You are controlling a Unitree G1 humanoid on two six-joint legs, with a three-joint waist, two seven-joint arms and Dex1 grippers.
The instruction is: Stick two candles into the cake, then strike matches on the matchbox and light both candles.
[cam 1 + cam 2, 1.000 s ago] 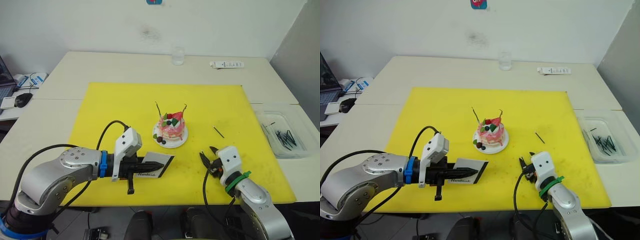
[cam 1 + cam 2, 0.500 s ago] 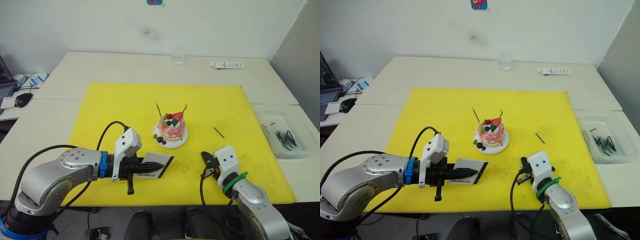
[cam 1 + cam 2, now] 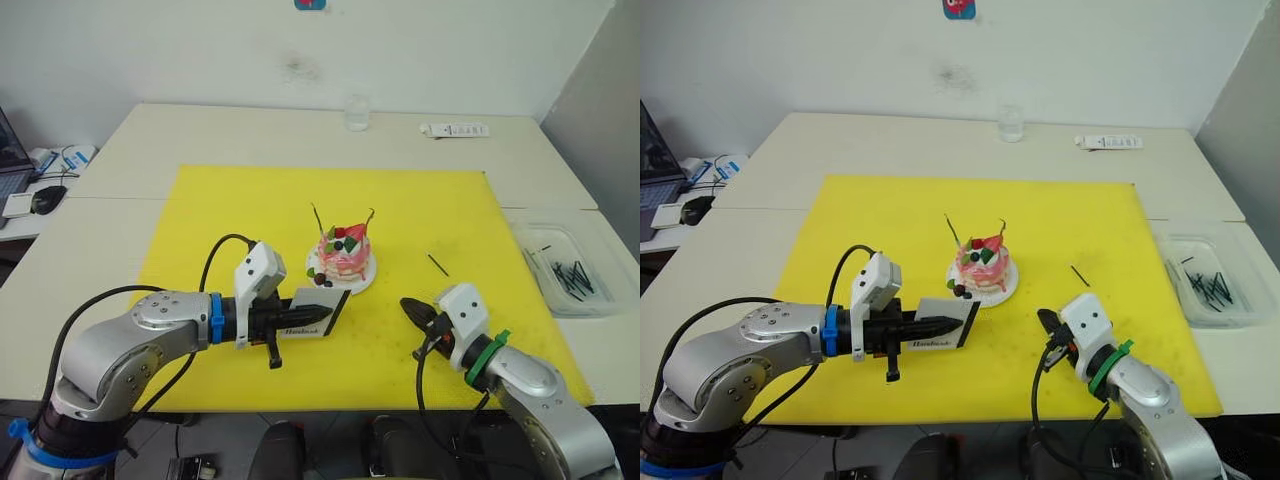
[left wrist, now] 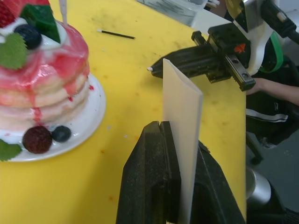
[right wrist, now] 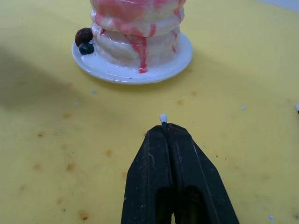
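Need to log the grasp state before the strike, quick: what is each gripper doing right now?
Left gripper: shut on the matchbox, held on edge.
Right gripper: shut on a match, pale tip poking out.

Bright, even light, soft shadows; wrist views blur at close range.

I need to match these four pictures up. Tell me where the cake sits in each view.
Left eye view: cake in the middle of the yellow mat, just beyond the matchbox.
Right eye view: cake at the same spot, mid-mat.
Left wrist view: cake close beside the matchbox, partly cropped.
Right wrist view: cake ahead of the right tool, top cropped.
Shared landmark: the dark berries at the cake's foot.
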